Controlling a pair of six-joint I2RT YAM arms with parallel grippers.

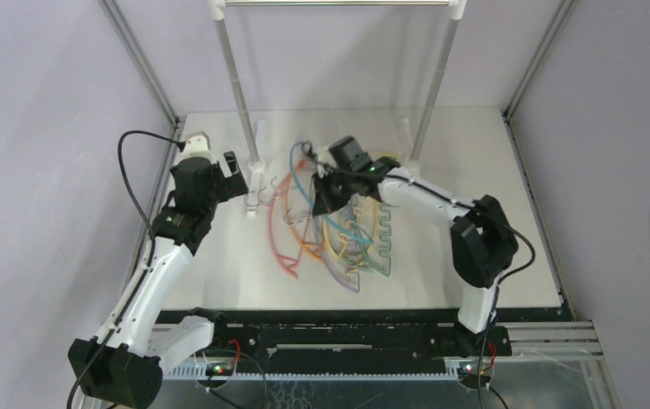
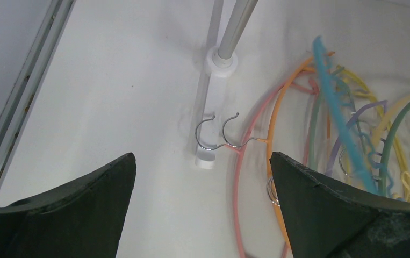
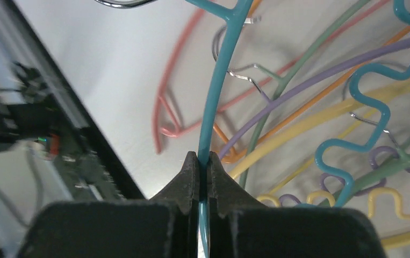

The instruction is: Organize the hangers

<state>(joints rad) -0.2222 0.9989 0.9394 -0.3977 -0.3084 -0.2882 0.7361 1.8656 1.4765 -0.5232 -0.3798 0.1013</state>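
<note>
Several hangers (image 1: 338, 239) lie tangled on the table between the rail's posts: pink (image 1: 272, 239), orange, yellow, green, lilac and teal. My right gripper (image 1: 325, 192) is shut on the thin arm of the teal hanger (image 3: 216, 97), which is lifted above the pile; its wavy bar (image 3: 372, 107) hangs over the others. My left gripper (image 1: 236, 170) is open and empty, left of the pile. In the left wrist view, between its fingers (image 2: 202, 156), I see two metal hooks (image 2: 216, 134) and the pink hanger (image 2: 238, 188) and orange hanger (image 2: 275, 123).
The white-and-metal rail frame stands at the back, with its left post (image 1: 234, 77), right post (image 1: 436, 85) and top bar (image 1: 338, 3). Its left white foot (image 2: 210, 107) lies by the hooks. Metal enclosure struts run along both table sides.
</note>
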